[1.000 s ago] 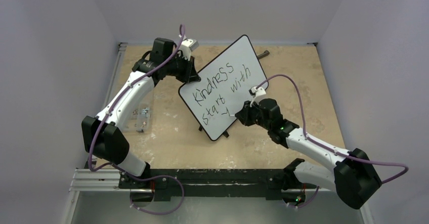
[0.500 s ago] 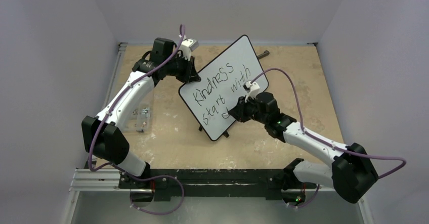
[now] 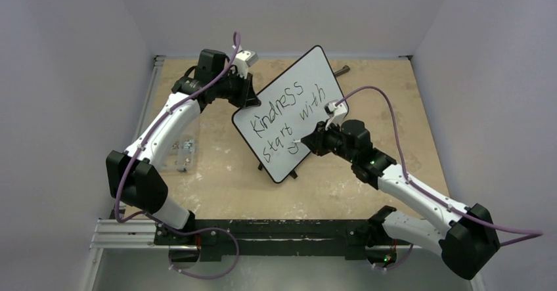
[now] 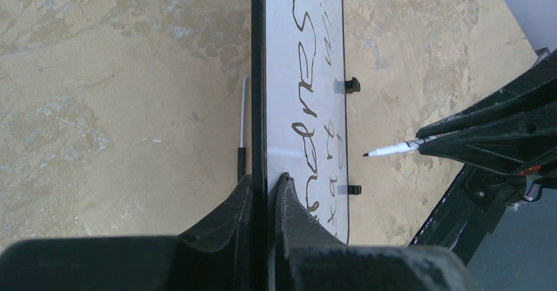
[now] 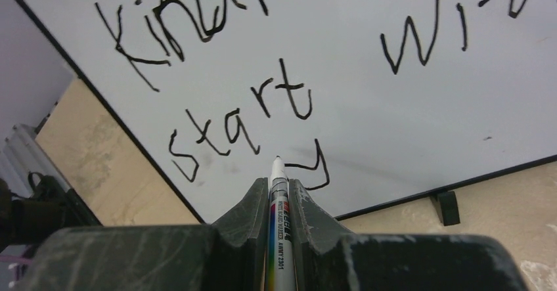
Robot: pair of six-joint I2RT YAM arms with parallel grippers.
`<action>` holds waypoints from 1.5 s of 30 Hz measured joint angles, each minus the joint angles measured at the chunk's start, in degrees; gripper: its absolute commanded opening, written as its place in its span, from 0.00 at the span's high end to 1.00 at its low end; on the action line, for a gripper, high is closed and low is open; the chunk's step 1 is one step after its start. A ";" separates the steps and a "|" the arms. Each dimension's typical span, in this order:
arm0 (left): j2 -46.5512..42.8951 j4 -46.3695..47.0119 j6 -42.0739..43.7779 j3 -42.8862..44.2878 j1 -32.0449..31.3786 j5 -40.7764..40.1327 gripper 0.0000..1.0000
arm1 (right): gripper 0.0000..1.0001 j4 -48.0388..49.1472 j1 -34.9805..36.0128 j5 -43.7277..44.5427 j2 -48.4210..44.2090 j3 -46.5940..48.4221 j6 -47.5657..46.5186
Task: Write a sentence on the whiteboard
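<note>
The whiteboard point(image 3: 315, 74) stands tilted on the table, black-rimmed and glossy. My left gripper point(image 3: 245, 99) is shut on its upper left edge; in the left wrist view its jaws point(image 4: 266, 179) clamp the rim of the whiteboard point(image 4: 282, 74). The sentence point(image 3: 282, 110) reads "Kindness start with", with a lone "y" point(image 5: 315, 166) below "start". My right gripper point(image 3: 314, 140) is shut on a white marker point(image 5: 278, 199). The marker's tip points at the whiteboard point(image 5: 394, 107) just left of the "y". In the left wrist view the marker point(image 4: 394, 149) tip looks slightly off the face.
A clear plastic holder point(image 3: 180, 153) with small metal parts sits on the table's left side. A dark object point(image 3: 341, 71) lies behind the board. The board's black feet point(image 3: 293, 173) rest on the tan tabletop. Walls close in at left, right and back.
My right gripper has moved the marker up along the board under "start", and the short stroke there has grown into a "y". The left arm has not moved.
</note>
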 measured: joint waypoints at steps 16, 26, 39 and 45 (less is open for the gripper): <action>0.00 -0.02 -0.02 0.00 0.00 0.04 1.00 | 1.00 -0.09 -0.79 8.09 6.51 0.04 -0.68; 0.00 -0.02 -0.02 0.00 0.02 0.04 1.00 | 1.00 0.37 -1.20 8.55 8.26 1.07 -1.33; 0.02 -0.17 -0.02 0.00 0.11 0.04 1.00 | 1.00 0.74 -1.53 8.13 9.46 2.23 -1.90; 0.02 -0.20 -0.02 0.00 0.11 0.02 1.00 | 1.00 1.07 -1.53 8.07 9.38 1.95 -1.99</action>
